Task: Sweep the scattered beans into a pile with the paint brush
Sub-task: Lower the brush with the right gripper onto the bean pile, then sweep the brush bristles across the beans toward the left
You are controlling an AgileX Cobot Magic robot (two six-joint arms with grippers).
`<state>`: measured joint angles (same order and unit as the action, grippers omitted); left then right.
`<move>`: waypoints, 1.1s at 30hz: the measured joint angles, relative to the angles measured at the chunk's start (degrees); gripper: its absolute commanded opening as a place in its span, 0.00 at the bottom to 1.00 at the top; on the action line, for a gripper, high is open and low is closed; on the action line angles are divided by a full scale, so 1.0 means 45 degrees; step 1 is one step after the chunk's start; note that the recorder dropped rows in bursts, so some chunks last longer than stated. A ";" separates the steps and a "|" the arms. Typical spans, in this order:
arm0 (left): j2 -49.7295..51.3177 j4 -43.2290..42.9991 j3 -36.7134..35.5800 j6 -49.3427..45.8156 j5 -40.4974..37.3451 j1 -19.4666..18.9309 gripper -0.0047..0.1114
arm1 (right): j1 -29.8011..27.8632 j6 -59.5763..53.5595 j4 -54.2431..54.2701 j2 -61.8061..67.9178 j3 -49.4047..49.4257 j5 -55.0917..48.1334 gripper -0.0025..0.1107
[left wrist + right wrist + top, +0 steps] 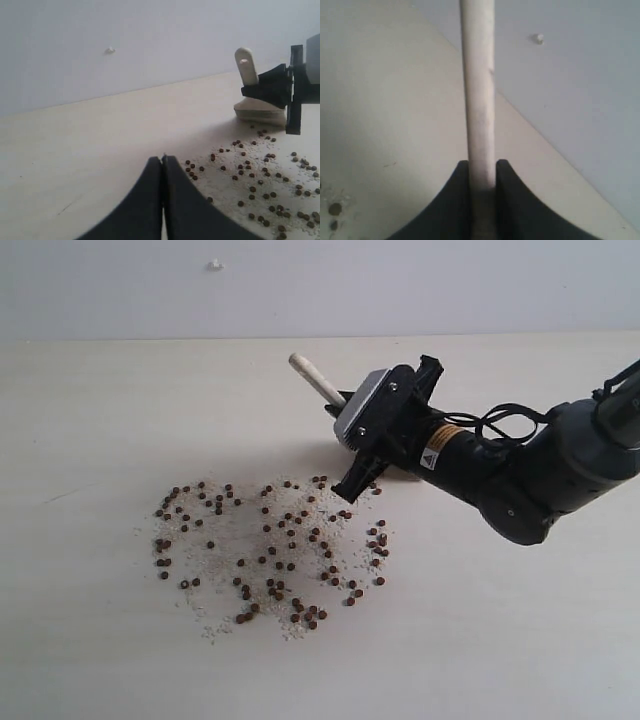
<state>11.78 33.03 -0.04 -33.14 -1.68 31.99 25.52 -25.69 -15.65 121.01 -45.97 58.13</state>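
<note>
The beans [270, 550] lie scattered over a wide patch of the pale table, mixed with fine whitish grains; they also show in the left wrist view as beans [260, 185]. The paint brush [315, 378] stands tilted at the patch's far right edge, its pale handle pointing up and away. My right gripper [350, 435] is shut on that handle [479, 100], whose sides its fingers press. The cream bristles [260, 112] rest on the table; in the exterior view the gripper hides them. My left gripper [162, 159] is shut and empty, high above the table.
The table [100, 390] stretches bare to the left and front of the bean patch. A light wall [400, 280] runs along its far edge, with a small white mark [215, 262] on it. The right arm [540, 475] reaches in from the right.
</note>
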 measured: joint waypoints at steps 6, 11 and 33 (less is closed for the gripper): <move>0.0000 0.0000 0.0000 0.0000 0.0000 0.0000 0.04 | -0.0033 0.1530 -0.0559 0.0179 -0.0052 0.0181 0.02; 0.0000 0.0000 0.0000 0.0000 0.0000 0.0000 0.04 | -0.0030 0.3944 -0.1022 0.0179 -0.0038 0.0509 0.02; 0.0000 -0.0146 0.0000 0.0000 0.0000 0.0000 0.04 | -0.0030 0.9099 -0.3485 -0.0621 -0.0038 0.2314 0.02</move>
<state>11.78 32.38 -0.04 -33.14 -1.68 31.99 25.39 15.26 -31.33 118.21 -46.14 68.54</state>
